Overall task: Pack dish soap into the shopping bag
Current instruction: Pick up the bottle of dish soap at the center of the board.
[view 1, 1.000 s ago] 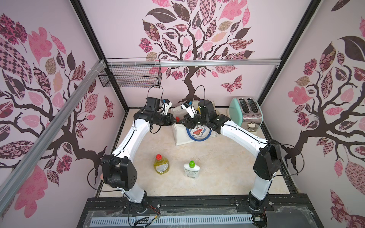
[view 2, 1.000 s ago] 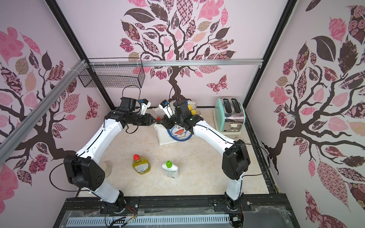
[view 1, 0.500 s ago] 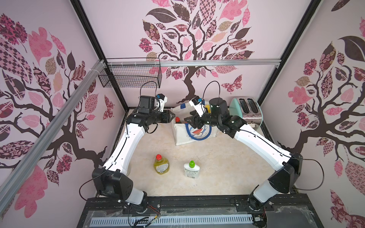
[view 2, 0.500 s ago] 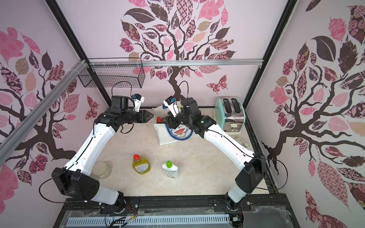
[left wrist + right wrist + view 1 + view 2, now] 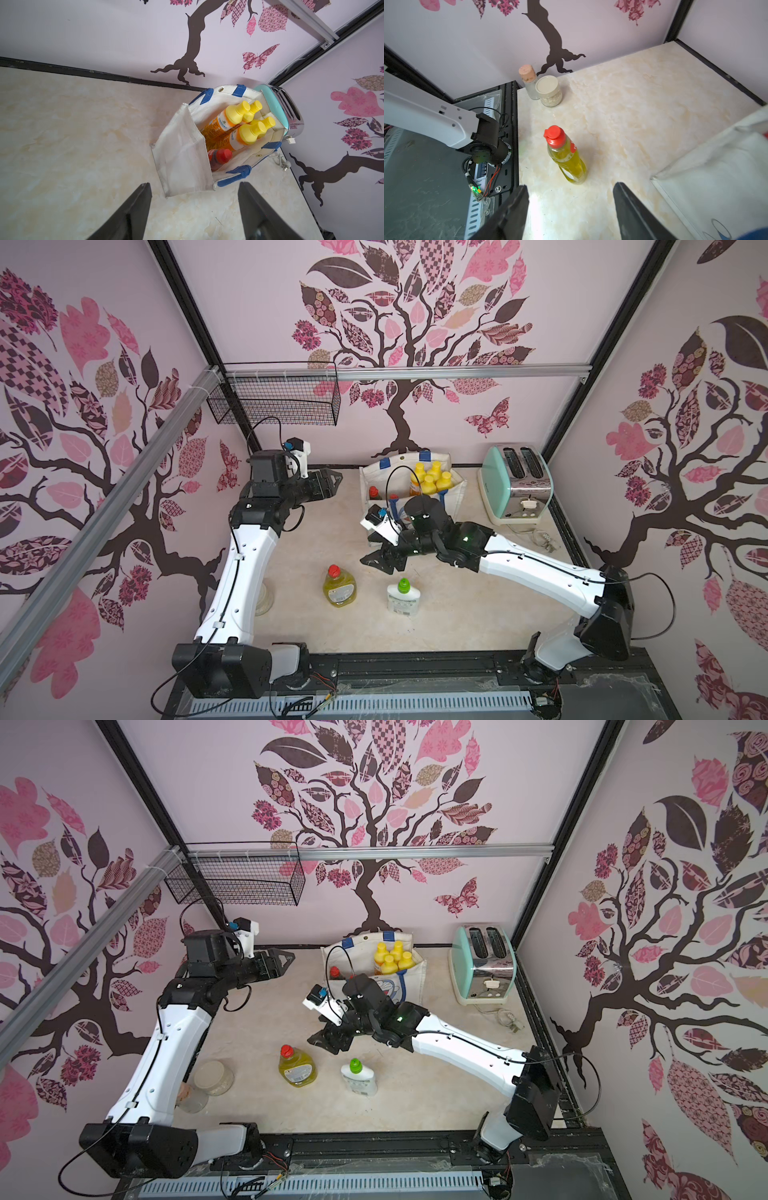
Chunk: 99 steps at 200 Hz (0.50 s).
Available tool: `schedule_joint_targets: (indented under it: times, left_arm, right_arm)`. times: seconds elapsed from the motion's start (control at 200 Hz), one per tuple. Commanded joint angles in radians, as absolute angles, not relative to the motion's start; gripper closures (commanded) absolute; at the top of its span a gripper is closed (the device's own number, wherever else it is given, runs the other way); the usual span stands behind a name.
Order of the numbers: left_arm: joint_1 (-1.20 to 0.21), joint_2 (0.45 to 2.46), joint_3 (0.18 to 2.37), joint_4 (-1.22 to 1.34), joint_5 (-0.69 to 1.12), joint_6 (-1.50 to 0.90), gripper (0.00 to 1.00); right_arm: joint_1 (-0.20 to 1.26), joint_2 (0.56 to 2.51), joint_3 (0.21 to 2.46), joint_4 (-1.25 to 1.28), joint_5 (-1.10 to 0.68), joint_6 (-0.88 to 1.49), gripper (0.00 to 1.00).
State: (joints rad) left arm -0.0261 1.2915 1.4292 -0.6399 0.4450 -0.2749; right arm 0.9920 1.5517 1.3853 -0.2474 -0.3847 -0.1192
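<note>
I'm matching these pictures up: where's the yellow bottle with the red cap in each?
Both top views: yellow bottle stands low centre, left of a white bottle.
Left wrist: not in it.
Right wrist: centre, upright.
Shared landmark: the bag, in every view.

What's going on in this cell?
Two arms are packing dish soap. The shopping bag holds orange bottles and a red-capped bottle. Both grippers are open and empty: the left gripper hangs beside the bag, the right gripper faces the yellow-green bottle on the table. The white bottle next to it isn't packed yet either.
</note>
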Motion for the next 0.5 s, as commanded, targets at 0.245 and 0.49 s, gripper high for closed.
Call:
schedule_joint_targets:
  times: [0.245,0.49]
  left_arm:
    - [-0.01,1.291,1.417,-0.632,0.43,-0.268,0.13]
    - [-0.008,1.285,1.411,-0.625,0.426,-0.268,0.02]
  right_arm:
    - [1.064,1.69,1.438,-0.148,-0.387,-0.115,0.3]
    - [1.084,1.761,1.477,-0.104,-0.362,-0.111,0.3]
